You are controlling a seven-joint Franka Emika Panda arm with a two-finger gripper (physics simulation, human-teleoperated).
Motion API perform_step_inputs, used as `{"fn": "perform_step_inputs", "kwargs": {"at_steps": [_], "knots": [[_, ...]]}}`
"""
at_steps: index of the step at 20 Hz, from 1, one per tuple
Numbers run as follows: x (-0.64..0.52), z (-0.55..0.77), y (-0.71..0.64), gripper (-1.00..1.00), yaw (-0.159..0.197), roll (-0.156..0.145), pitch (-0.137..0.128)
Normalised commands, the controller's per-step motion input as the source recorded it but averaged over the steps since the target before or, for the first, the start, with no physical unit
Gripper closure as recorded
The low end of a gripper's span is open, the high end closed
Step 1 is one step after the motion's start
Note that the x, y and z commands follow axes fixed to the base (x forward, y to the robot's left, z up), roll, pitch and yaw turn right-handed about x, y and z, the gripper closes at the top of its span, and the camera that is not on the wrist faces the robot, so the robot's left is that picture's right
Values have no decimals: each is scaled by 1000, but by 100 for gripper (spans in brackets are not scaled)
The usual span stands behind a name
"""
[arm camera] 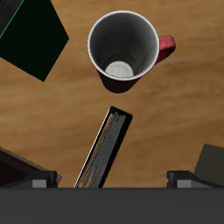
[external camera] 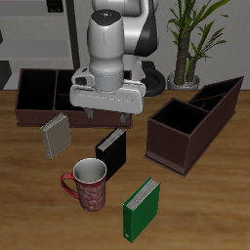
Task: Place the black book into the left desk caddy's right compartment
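Note:
The black book (external camera: 110, 153) stands upright on the wooden table between the two caddies, its white page edges showing. Seen from above in the wrist view, the black book (arm camera: 105, 150) is a thin slanted strip. My gripper (external camera: 105, 114) hangs above the table just behind the book, open and holding nothing. Its fingertips (arm camera: 39, 179) stand wide apart in the wrist view, and the gripper (arm camera: 114, 178) is over the book's near end. The right desk caddy (external camera: 176, 146) is a dark brown box set at an angle beside the book. Its partitioned compartments look empty.
A red mug (external camera: 88, 186) stands in front of the black book, and a green book (external camera: 140, 208) stands near the table's front edge. A grey book (external camera: 56, 135) stands before the other dark caddy (external camera: 39, 93) at the back. A potted plant (external camera: 186, 49) stands behind.

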Motion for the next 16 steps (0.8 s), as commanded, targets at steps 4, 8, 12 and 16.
{"fn": "perform_step_inputs", "kwargs": {"at_steps": [4,8,12,16], "knots": [[86,-129,16,-100,-56,-6,-43],[62,-30,-56,-100,-83,-18,-12],[30,-103,12,-100,-19,2,11],[87,-233,67,-100,-5,13,23]]}}
